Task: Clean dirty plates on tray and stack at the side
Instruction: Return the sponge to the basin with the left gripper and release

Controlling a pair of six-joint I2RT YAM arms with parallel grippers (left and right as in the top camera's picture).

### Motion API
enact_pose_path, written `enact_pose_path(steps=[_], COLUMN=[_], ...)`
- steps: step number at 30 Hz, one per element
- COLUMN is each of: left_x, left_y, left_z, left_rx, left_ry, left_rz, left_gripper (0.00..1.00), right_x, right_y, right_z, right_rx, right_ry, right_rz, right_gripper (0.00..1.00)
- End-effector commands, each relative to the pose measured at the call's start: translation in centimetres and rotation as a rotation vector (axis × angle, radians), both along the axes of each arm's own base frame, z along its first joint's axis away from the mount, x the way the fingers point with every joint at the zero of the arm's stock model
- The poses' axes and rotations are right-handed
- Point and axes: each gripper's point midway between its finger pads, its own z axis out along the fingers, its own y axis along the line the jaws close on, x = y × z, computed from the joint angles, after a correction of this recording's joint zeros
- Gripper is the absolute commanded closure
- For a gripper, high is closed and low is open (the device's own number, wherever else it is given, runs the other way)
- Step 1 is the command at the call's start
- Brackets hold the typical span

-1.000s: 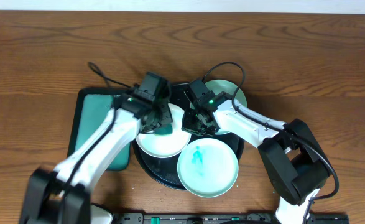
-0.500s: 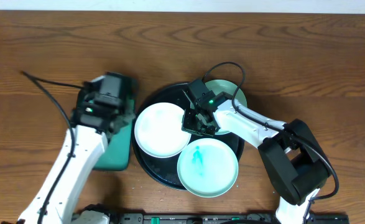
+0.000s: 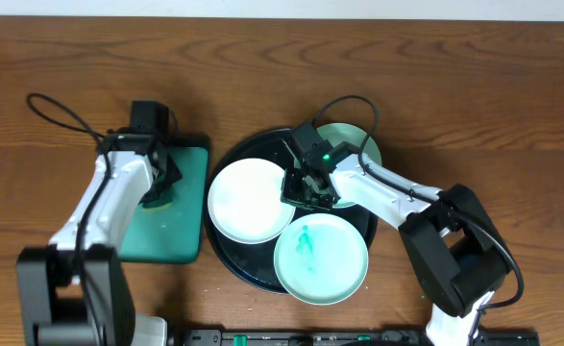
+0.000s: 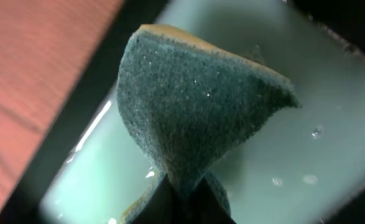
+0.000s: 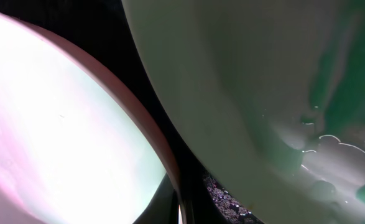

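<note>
The black tray (image 3: 226, 256) holds three plates. The white plate (image 3: 248, 200) lies at its left and looks free of smears. A mint-green plate (image 3: 320, 258) with a teal smear lies at the front. A second mint-green plate (image 3: 358, 146) lies at the back, partly hidden by my right arm. My right gripper (image 3: 304, 187) is shut on the white plate's right rim (image 5: 163, 168), with the back mint plate (image 5: 263, 81) next to it. My left gripper (image 3: 157, 183) is shut on a teal sponge (image 4: 194, 106) and holds it over the teal-green tray (image 3: 181, 216).
The teal-green rectangular tray (image 4: 331, 124) looks wet, with droplets on it. It lies just left of the black tray. Cables loop from both arms over the wooden table (image 3: 474, 86). My arm bases stand at the front edge.
My left gripper has carried the sponge from the white plate leftward to the teal-green tray. The white plate now lies uncovered. The right arm has not moved.
</note>
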Motion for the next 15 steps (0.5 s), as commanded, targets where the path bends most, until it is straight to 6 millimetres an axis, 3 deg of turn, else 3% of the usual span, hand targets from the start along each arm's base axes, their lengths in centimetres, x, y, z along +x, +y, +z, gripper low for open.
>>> enact_pose_path(steps=[1, 3, 6, 7, 9, 12, 15], left_x=[-0.1, 0.0, -0.2, -0.3, -0.4, -0.4, -0.7], left_y=[-0.4, -1.4, -1.5, -1.5, -1.5, -1.5, -1.4], left_z=[-1.9, -3.3, -3.7, -3.7, -3.5, -2.4, 0.1], left_rx=[-0.026, -0.082, -0.084, -0.084, -0.084, -0.084, -0.083], left_ry=[0.055, 0.086, 0.103, 0.105, 0.105, 0.080, 0.027], left_rz=[-0.037, -0.082, -0.081, -0.081, -0.081, -0.080, -0.070], left_gripper=[0.93, 0.93, 0.91, 0.74, 0.50, 0.36, 0.33], right_x=[-0.5, -0.5, -0.5, -0.5, -0.5, -0.5, -0.5], right_y=[-2.9, -2.9, -2.9, -2.9, -2.9, -2.9, -2.9], right_z=[-2.7, -2.7, -2.7, -2.7, -2.7, -2.7, -2.7], right_rx=[-0.146, -0.146, -0.146, -0.146, -0.146, -0.146, -0.146], right_ry=[0.013, 0.012, 0.012, 0.013, 0.010, 0.011, 0.011], right_rz=[-0.025, -0.025, -0.025, -0.025, -0.018, -0.018, -0.018], right_gripper=[0.99, 0.98, 0.98, 0.99, 0.98, 0.99, 0.99])
